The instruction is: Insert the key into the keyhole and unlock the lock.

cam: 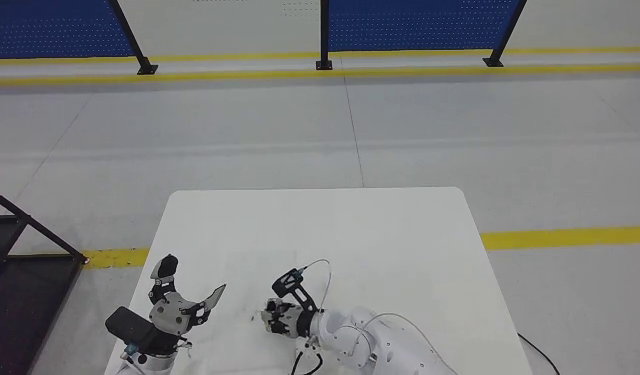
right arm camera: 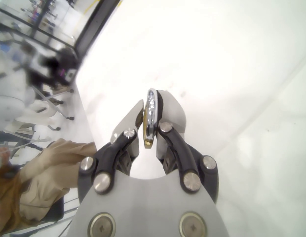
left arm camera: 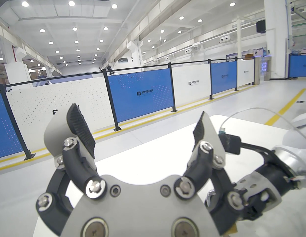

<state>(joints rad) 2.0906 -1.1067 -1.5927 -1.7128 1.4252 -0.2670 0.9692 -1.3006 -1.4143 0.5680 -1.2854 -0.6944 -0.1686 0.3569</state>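
The right tool [right arm camera: 152,99] is clenched on the lock [right arm camera: 150,118]. The padlock sits edge-on between the two fingers, with its chrome shackle pressed against one finger's inner face. A thin strip of brass body shows beside the shackle, nearer the palm (the keyhole face cannot be made out). The top of the shackle reaches about level with the fingertips, but the lock juts out of the grasp. I cannot tell whether it touches the white worktop [cam: 400,235] beneath it.

From above, the right tool is low over the worktop close to the near edge, roughly midway along it, and points toward the robot's left. A thin clear cable [cam: 316,266] arcs over its wrist.

The left tool [cam: 193,280] is near the near-left corner, apart from the right tool, with a stretch of bare worktop between them. It is released: its fingers are spread wide and grasp nothing. In the left wrist view its ribbed black pads [left arm camera: 80,129] face each other across an open gap. In that view the right tool sits just beyond one of these fingers, with a glint of chrome at its tip.

Beyond the worktop, across the pale floor, stands a barrier of blue and white panels [cam: 420,15].
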